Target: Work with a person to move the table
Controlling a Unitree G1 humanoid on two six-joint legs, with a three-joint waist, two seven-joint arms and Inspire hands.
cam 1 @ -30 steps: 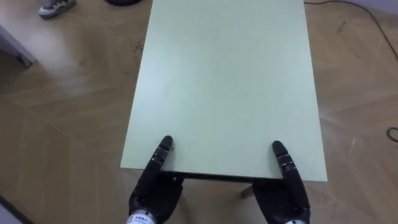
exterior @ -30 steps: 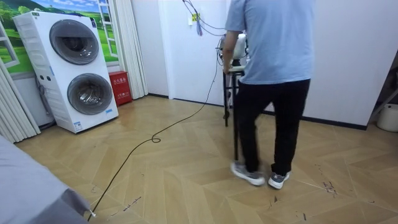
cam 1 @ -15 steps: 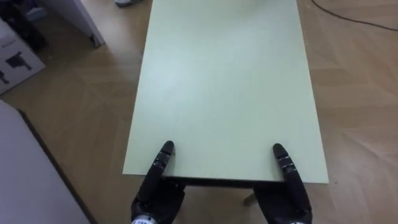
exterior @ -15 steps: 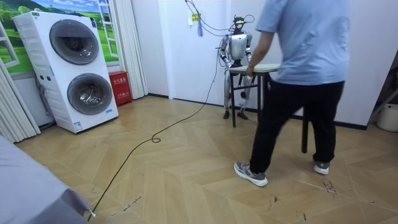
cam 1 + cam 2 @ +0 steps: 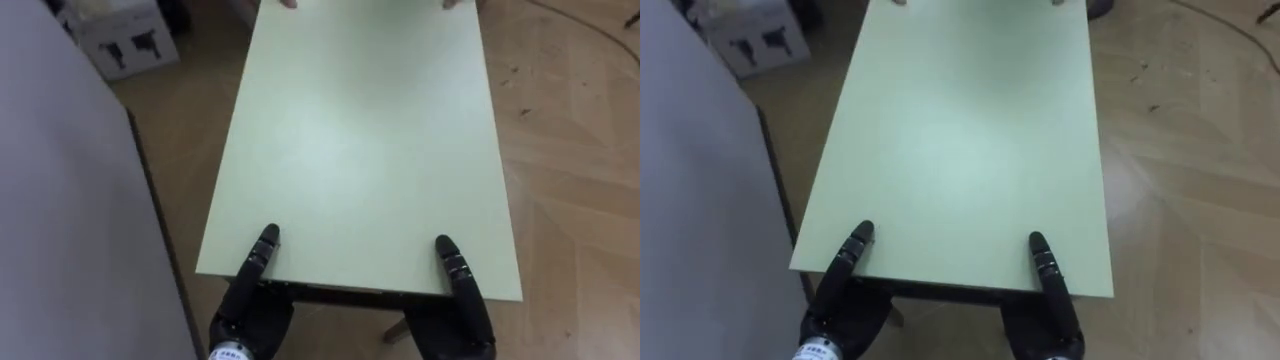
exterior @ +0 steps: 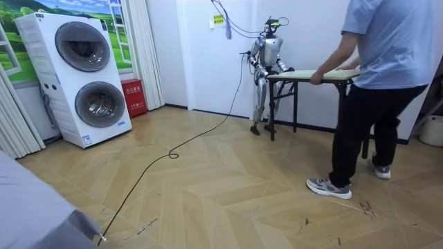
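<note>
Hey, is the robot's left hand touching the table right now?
Touching. In the left eye view the left hand reaches over the near edge of the table, its dark tip lying flat on the top.

Black left hand [image 5: 248,318]; black right hand [image 5: 457,322]

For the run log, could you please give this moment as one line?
left robot hand: table near edge | right robot hand: same | person: holds far end

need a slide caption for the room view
Humanoid robot and a person in a blue shirt hold opposite ends of a pale green rectangular table on a herringbone wood floor.
</note>
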